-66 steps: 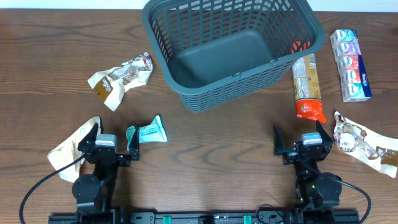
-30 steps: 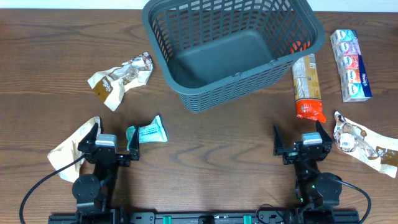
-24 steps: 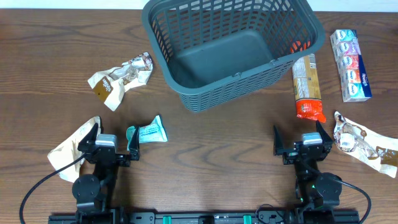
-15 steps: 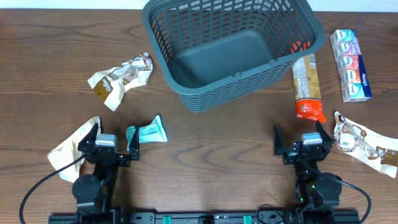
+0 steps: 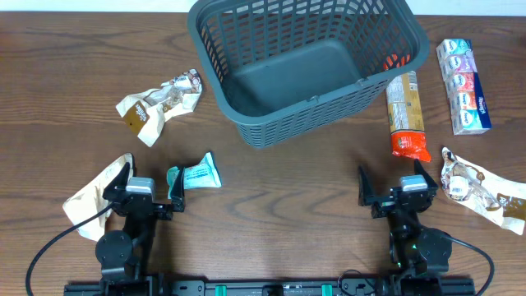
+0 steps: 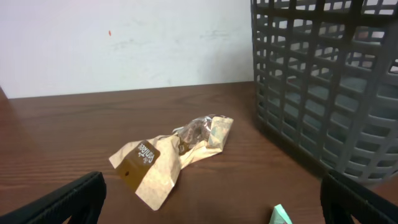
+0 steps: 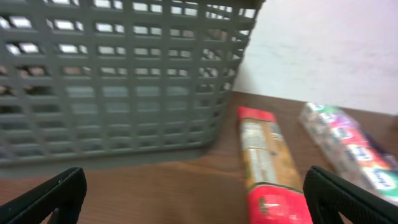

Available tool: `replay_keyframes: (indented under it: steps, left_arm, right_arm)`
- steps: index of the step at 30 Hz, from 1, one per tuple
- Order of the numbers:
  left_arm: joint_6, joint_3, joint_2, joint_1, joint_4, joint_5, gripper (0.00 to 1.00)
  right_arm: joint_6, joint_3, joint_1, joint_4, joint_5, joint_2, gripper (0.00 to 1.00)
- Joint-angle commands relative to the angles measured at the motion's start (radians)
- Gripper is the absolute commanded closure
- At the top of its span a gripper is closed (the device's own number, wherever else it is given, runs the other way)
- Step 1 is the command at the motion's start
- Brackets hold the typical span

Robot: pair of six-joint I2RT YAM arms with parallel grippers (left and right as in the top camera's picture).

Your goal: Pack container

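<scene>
Dark grey container [image 5: 271, 123], left gripper [image 5: 148, 178] spread apart, right gripper [image 5: 391, 176] spread apart, both well clear of it

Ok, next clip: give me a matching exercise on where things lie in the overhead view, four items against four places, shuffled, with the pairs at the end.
Things:
1. basket
2. teal packet
3. red-ended biscuit pack
4. tissue multipack

Places or states:
A. far right of the overhead view, apart from the basket
B. top centre, nothing inside it
C. lying just right of the basket
D. lower left, nearer the arms than the basket

Pairs: 1-B, 2-D, 3-C, 4-A
</scene>
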Motion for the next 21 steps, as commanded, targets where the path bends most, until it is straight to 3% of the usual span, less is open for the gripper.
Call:
replay_keyframes:
  steps: [1,6,9,16,21]
  left_arm:
    - [-0.107,-0.014,-0.006,-0.004,0.001,0.097,0.01]
    - [-0.244,0.056,-0.006,-0.004,-0.002,0.362,0.01]
    - [-0.274,0.153,-0.006,-0.004,-0.055,0.477,0.01]
    - [-0.274,0.501,-0.006,-0.004,-0.371,0.525,0.01]
    - [-0.347,0.711,-0.006,-0.004,-0.404,0.709,0.01]
  right_arm:
    - [0.169,0.035,0.009,0.0,-0.09,-0.007,0.01]
    - [0.237,0.176,0.008,-0.026,-0.122,-0.006,0.01]
    - [0.203,0.323,0.008,-0.157,-0.069,0.005,0.01]
    - [0.143,0.737,0.008,-0.512,0.094,0.1,0.01]
    - [0.144,1.059,0.009,-0.7,0.029,0.244,0.01]
